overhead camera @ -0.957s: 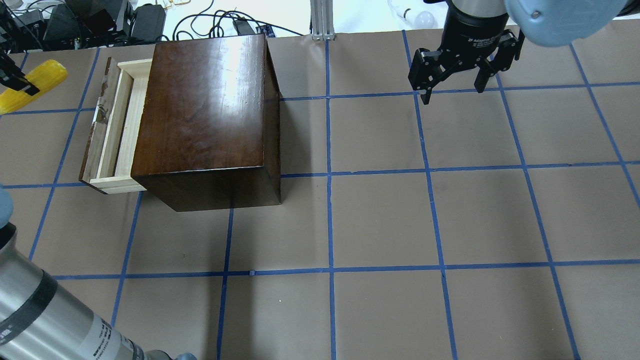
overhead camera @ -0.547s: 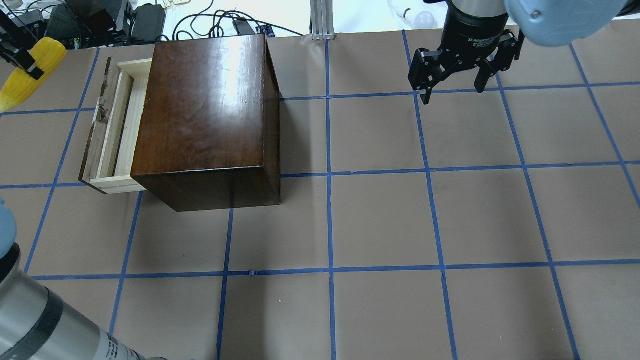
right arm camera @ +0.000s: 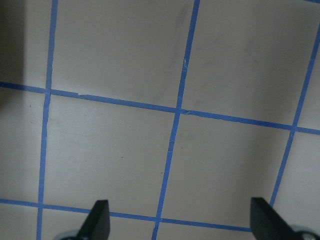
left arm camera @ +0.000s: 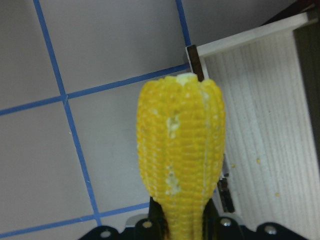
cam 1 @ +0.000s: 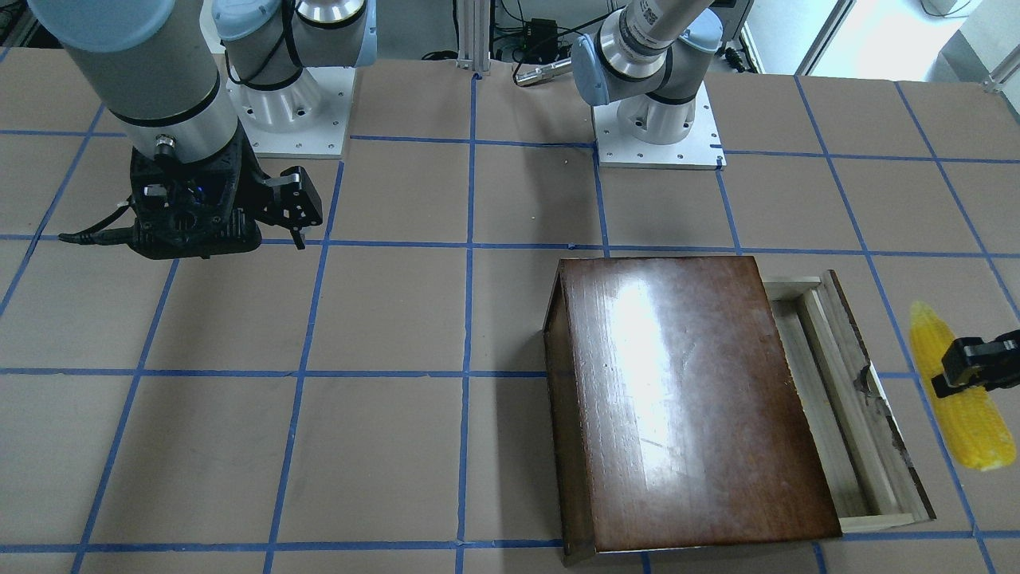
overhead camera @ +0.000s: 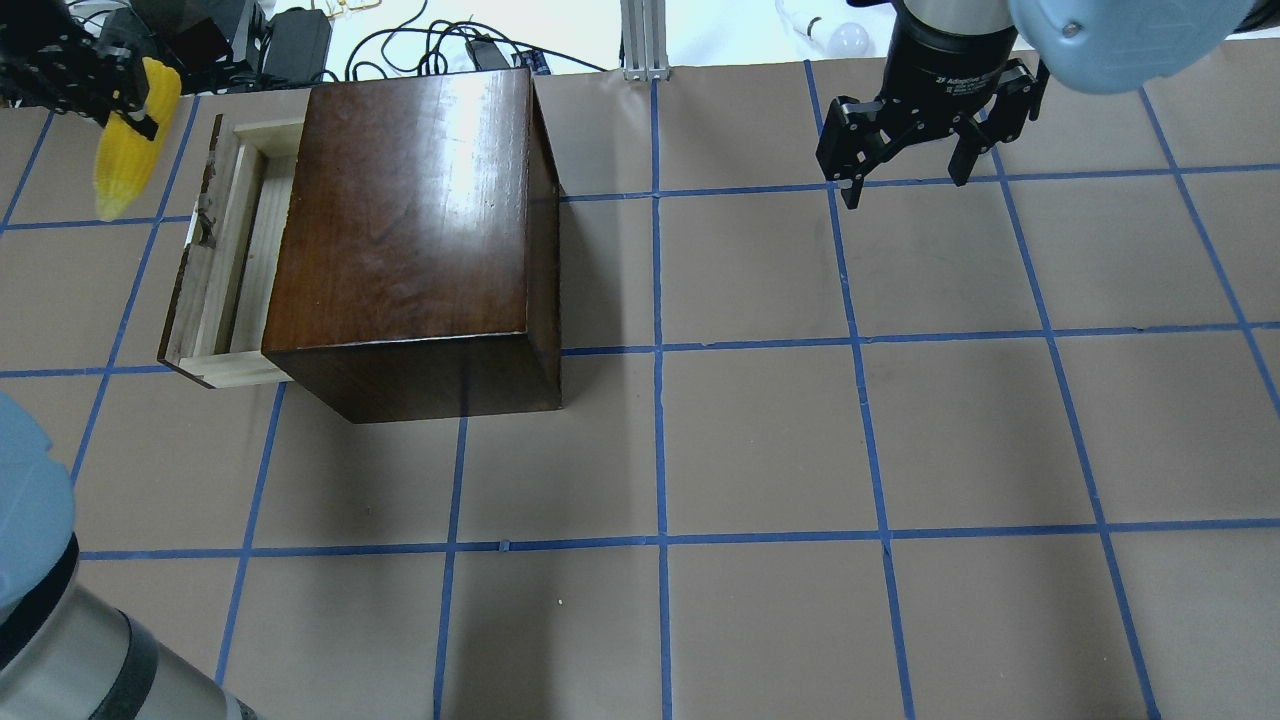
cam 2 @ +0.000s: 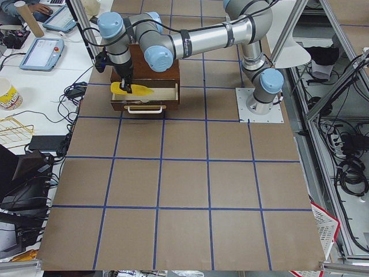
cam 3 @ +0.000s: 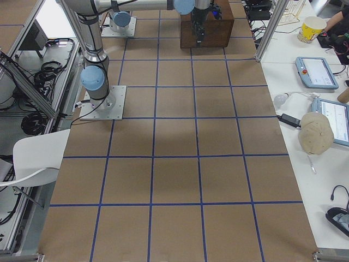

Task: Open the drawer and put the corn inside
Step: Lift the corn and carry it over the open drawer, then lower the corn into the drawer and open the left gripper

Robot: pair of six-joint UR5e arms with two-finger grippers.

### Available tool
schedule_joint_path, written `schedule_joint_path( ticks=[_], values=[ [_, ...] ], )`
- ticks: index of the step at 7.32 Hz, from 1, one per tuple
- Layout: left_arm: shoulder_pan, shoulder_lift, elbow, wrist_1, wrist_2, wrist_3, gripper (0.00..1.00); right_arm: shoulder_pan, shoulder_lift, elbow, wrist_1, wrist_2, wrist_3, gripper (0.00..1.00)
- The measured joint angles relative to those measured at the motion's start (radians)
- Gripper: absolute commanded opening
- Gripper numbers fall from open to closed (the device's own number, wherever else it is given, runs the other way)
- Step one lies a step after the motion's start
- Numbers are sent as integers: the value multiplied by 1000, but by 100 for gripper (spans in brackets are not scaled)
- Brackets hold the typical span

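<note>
The dark-brown box (overhead camera: 410, 220) stands at the table's left, with the drawer (overhead camera: 240, 260) pulled partly out to its left and its pale wood tray showing. My left gripper (overhead camera: 130, 100) is shut on the yellow corn (overhead camera: 125, 160) and holds it above the table just outside the drawer's scuffed front panel (overhead camera: 190, 270). In the left wrist view the corn (left arm camera: 180, 150) points at a corner of the drawer (left arm camera: 260, 125). The front-facing view shows the corn (cam 1: 964, 414) right of the drawer (cam 1: 837, 414). My right gripper (overhead camera: 908, 190) is open and empty, far right; its fingertips (right arm camera: 100, 220) are wide apart.
Cables and power bricks (overhead camera: 250, 40) lie beyond the table's far edge near the box. An aluminium post (overhead camera: 640, 40) and a light bulb (overhead camera: 850, 40) stand at the back. The arm bases (cam 1: 653, 127) are bolted to the table on the robot's side.
My left gripper has carried the corn right and toward the back, closer to the drawer, and turned it to lie nearly along the front panel. The right arm has not moved.
</note>
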Motion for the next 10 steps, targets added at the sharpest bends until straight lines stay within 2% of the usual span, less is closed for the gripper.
schedule_joint_path(
  ticks=[3, 6, 10],
  values=[
    [-63, 3, -96, 39, -2, -147, 0, 0, 0, 0, 0, 0, 0, 100],
    [-58, 6, -201, 118, -1, -141, 0, 0, 0, 0, 0, 0, 0, 100],
    [-51, 9, -246, 123, 9, -97, 0, 0, 0, 0, 0, 0, 0, 100]
  ],
)
